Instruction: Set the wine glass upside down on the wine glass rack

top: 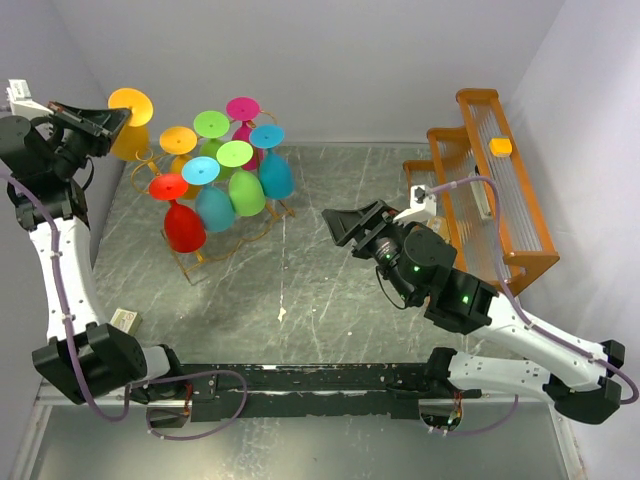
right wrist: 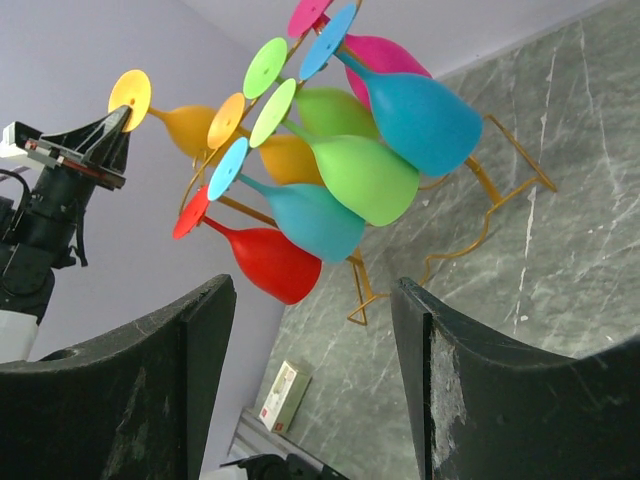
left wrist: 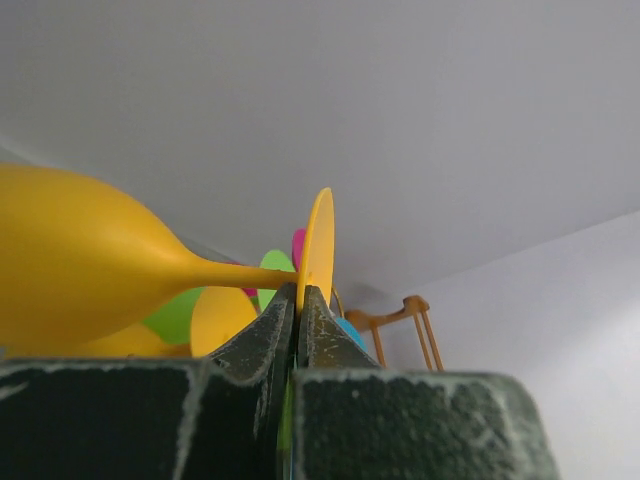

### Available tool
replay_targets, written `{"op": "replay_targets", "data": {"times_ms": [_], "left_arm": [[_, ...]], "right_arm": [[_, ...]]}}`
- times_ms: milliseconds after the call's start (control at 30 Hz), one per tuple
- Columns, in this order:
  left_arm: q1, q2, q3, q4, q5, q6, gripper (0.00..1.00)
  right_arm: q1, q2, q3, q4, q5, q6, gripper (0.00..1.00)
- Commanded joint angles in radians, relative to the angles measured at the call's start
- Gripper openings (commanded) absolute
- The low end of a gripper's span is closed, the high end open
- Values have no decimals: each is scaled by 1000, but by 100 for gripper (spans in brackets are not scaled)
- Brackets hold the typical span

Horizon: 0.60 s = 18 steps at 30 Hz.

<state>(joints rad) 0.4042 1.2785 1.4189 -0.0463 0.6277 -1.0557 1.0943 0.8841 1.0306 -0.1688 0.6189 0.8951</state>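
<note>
The yellow wine glass [top: 128, 143] hangs bowl-down and tilted at the far-left end of the wine glass rack [top: 190, 264], a thin gold wire stand. My left gripper [top: 118, 118] is shut on the edge of the glass's round foot. In the left wrist view the fingertips [left wrist: 297, 292] pinch the yellow wine glass [left wrist: 70, 260] by that disc. The right wrist view shows the yellow glass [right wrist: 190, 128] beside the rack [right wrist: 490, 185]; I cannot tell whether its stem sits between the rails. My right gripper [top: 335, 225] stands open and empty over mid-table, seen as [right wrist: 312, 290].
Several coloured glasses hang upside down on the rack, the red glass [top: 183, 225] nearest the front. A bulky orange-brown wooden rack [top: 500, 190] stands at the right with a small yellow piece [top: 500, 147] on top. A small box [top: 125, 320] lies near the left arm.
</note>
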Motion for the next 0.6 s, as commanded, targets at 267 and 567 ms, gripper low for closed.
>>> {"op": "replay_targets", "data": {"times_ms": [267,567], "left_arm": [[47,-43,-90,40,123,13,7],[82,-67,-183,98,200,-42,7]], "right_arm": [[-2,21,-1,-15,-10,27,64],[-1,10,-8,-20,3,24,63]]}}
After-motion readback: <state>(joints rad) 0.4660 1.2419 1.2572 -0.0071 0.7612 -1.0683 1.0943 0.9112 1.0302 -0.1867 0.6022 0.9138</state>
